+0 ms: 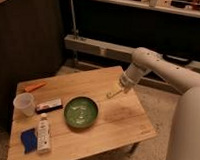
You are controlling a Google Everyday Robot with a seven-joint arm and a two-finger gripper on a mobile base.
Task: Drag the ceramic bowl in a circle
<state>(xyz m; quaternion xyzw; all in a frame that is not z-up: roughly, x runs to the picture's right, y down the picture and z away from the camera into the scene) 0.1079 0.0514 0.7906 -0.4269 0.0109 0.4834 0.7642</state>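
Note:
The ceramic bowl (80, 112) is a round, shallow, glossy green bowl with a dark rim. It sits upright near the middle of the wooden table (121, 123). My gripper (112, 93) hangs at the end of the white arm, above the table to the right of and behind the bowl. It is apart from the bowl and holds nothing that I can see.
A translucent plastic cup (24, 103) stands at the table's left. A dark flat bar (49, 106) lies between cup and bowl. A white bottle (43, 133) and a blue object (29, 140) lie at the front left. An orange tool (34, 86) lies at the back left.

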